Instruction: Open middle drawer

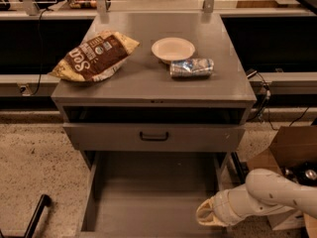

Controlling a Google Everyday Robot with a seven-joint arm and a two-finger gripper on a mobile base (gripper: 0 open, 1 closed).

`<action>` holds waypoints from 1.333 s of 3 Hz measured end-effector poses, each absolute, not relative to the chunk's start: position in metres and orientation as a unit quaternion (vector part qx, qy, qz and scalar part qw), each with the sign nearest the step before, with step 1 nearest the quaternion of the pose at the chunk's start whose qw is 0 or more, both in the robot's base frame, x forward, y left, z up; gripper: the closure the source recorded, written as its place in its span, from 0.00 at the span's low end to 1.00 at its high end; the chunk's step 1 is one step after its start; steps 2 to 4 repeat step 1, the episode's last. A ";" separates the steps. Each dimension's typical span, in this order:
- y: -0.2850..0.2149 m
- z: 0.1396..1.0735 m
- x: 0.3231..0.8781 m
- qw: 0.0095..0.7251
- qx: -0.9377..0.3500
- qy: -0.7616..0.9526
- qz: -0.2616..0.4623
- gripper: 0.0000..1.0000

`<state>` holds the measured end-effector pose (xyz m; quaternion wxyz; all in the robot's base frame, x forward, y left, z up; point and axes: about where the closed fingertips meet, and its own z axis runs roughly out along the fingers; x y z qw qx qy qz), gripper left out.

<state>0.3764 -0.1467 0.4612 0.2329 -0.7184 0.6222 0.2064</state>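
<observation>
The grey cabinet point(153, 90) has its top drawer point(198, 139), tall-fronted with a dark bar handle point(153, 136), slightly out. Below it the middle drawer point(153, 197), wide and shallow, stands pulled far out toward me with its inside bare. Its front and handle are cut off by the bottom edge of the view. The lowest drawer is hidden. My gripper point(207, 216), on a white arm point(277, 195) coming from the right, sits low at the middle drawer's right front corner, over its right side wall.
On the cabinet top lie a brown chip bag point(94, 56), a white bowl point(173, 49) and a crushed silver can point(191, 67). A cardboard box point(290, 150) stands on the floor at the right. A black bar point(35, 214) is at the bottom left.
</observation>
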 end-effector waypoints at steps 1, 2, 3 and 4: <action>-0.143 0.515 0.381 0.306 -0.732 0.581 0.185 1.00; -0.143 0.515 0.381 0.306 -0.732 0.581 0.185 1.00; -0.143 0.515 0.381 0.306 -0.732 0.581 0.185 1.00; -0.143 0.515 0.381 0.306 -0.732 0.581 0.185 1.00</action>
